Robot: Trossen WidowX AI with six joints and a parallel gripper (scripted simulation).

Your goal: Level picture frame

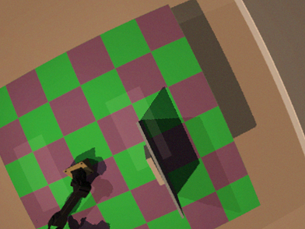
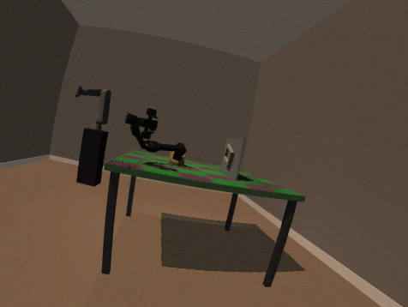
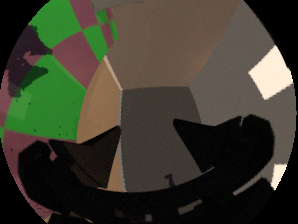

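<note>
The picture frame (image 2: 229, 154) is small and tan with a dark picture. It hangs tilted on the grey upright wall panel (image 2: 233, 158) at the far side of the table. From above, the frame (image 1: 155, 169) shows as a tan strip against the panel's (image 1: 161, 168) near face. My gripper (image 2: 130, 118) is raised high over the table's other end, far from the frame. In the wrist view its two dark fingers stand wide apart with nothing between them. The screw and the notched strip are hidden.
The arm's base (image 1: 79, 168) sits on the green and purple checkered table (image 1: 120, 126). A dark box with a jointed grey robot arm on it stands on the floor beside the table. Room walls lie behind the panel.
</note>
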